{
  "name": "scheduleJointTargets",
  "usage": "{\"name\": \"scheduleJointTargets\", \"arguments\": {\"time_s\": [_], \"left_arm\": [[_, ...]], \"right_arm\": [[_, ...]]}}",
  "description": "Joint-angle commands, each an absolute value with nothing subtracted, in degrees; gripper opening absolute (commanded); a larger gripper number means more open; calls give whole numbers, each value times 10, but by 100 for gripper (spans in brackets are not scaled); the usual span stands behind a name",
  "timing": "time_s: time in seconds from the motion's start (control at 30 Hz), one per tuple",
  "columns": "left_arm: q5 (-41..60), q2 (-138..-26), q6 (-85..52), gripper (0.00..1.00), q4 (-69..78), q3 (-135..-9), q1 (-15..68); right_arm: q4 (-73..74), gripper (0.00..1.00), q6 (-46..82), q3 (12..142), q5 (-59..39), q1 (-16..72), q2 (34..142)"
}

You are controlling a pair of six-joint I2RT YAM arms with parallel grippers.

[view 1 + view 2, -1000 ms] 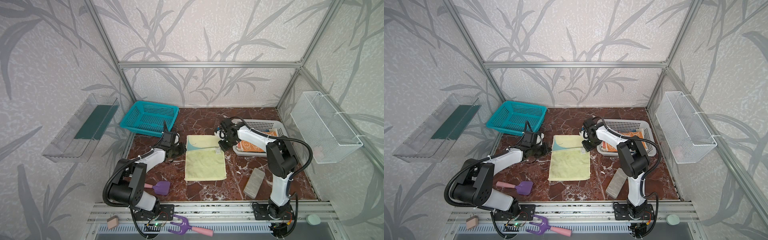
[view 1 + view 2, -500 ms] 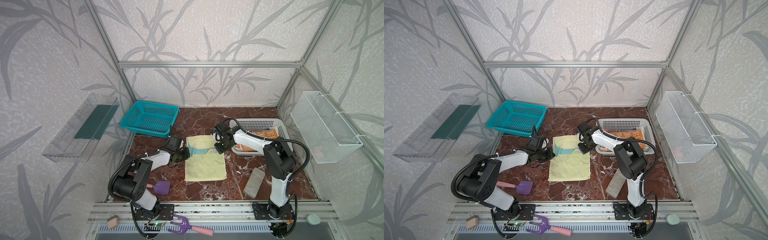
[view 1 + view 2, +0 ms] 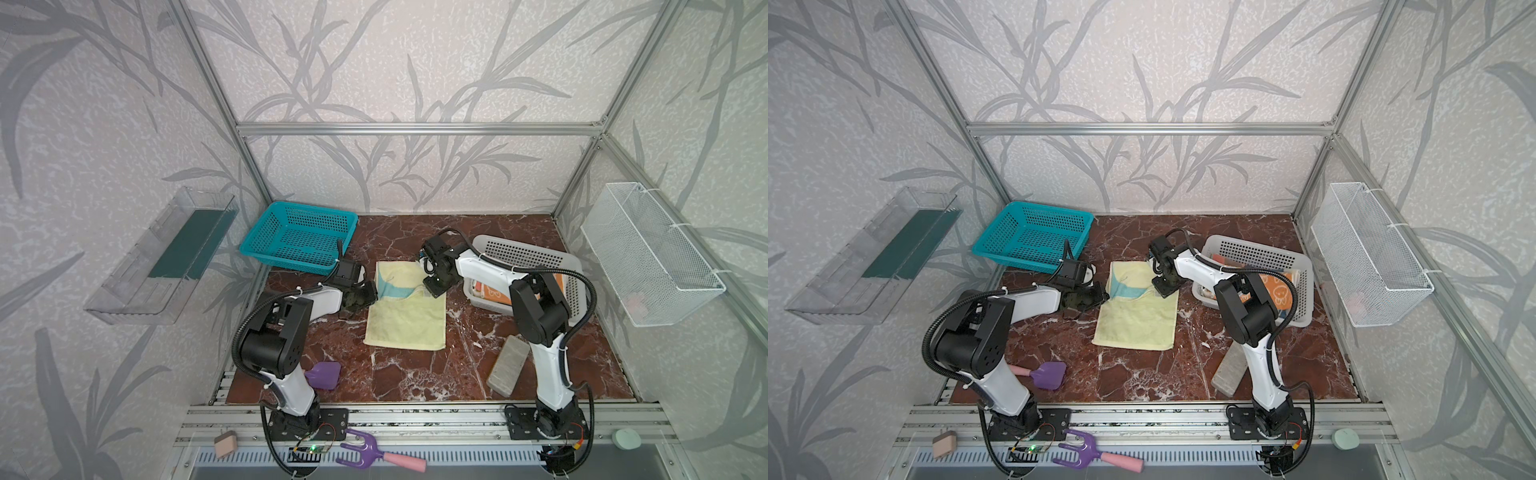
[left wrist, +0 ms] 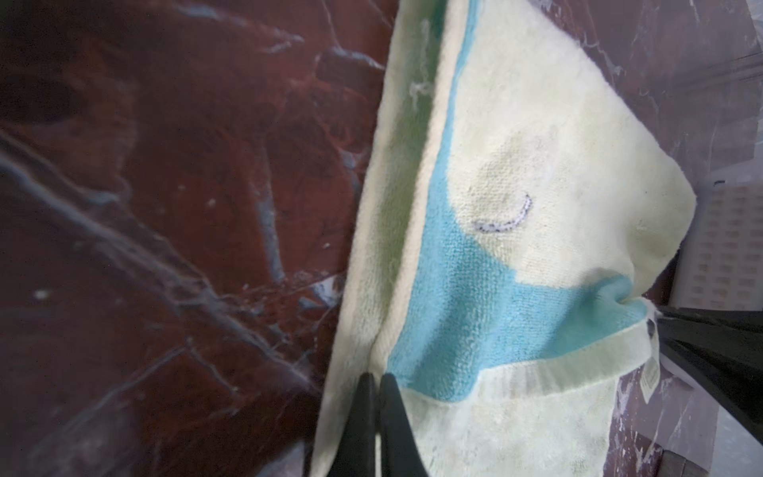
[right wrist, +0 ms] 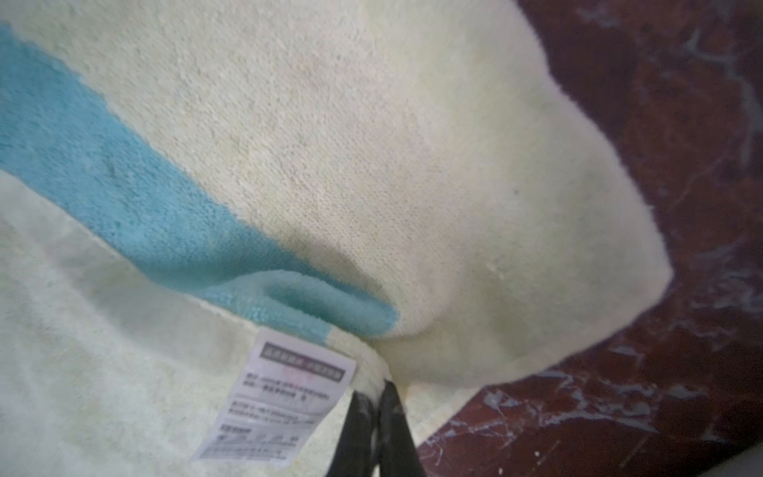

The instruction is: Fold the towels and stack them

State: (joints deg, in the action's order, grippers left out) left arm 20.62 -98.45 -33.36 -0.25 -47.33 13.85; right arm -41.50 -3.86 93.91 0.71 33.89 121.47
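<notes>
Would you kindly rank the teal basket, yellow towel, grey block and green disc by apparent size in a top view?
Largest, too alike to rank: teal basket and yellow towel; the basket sits farther back.
Then: grey block.
Smallest: green disc.

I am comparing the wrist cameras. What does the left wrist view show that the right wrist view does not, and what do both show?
Only the left wrist view: a dark curved stitched line on the pale yellow towel. Only the right wrist view: the print on its white care label. Both: the label itself, teal band, marble table, and that arm's gripper shut on the towel's edge (left gripper, right gripper).
</notes>
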Motion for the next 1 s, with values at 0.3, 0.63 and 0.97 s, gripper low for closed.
{"name": "scheduleJointTargets", "arguments": {"time_s": [0.3, 0.63, 0.97], "left_arm": [[181, -934, -313, 0, -52, -416, 106], [190, -761, -269, 0, -174, -459, 65], [216, -623, -297, 0, -244, -320, 71]], "right_arm": [[-455, 0, -41, 960, -21, 349, 1173], [-499, 0, -38, 1002, -32, 357, 1099], [-412, 0, 35, 741, -45, 417, 1004]]}}
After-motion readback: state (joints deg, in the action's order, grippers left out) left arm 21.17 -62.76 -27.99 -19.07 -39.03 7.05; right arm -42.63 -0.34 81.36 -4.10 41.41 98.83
